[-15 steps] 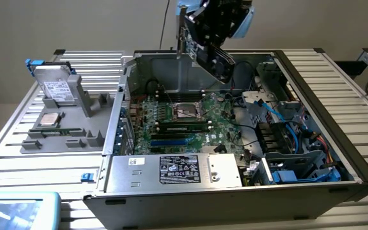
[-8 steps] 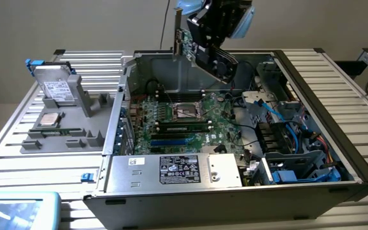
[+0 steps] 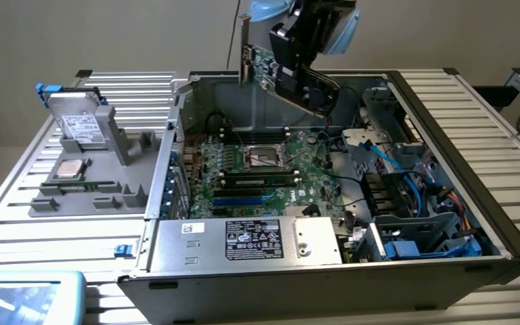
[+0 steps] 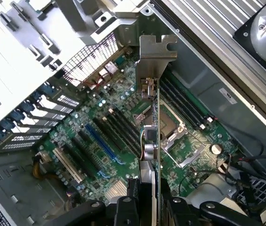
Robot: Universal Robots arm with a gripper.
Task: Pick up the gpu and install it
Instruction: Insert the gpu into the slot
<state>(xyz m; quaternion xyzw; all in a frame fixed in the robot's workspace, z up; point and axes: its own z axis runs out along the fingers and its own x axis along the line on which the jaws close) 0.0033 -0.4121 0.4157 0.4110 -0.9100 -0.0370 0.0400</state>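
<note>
my end effector is clamped on the gpu, pinching the card from both faces. the gpu hangs in the air above the open case, clear of everything inside it. in the exterior view it sits tilted, green board toward that view's left and black cooler toward its right. from my wrist i see it edge-on, its silver bracket at the end away from my grip. below the card lies the motherboard, with the cpu socket just to one side of the card's edge and the long slots on the other. the power supply sits against the case wall nearest the exterior camera. beyond the case, on the exterior view's left, a grey holder on the worktop carries the hard drive, standing on edge.
</note>
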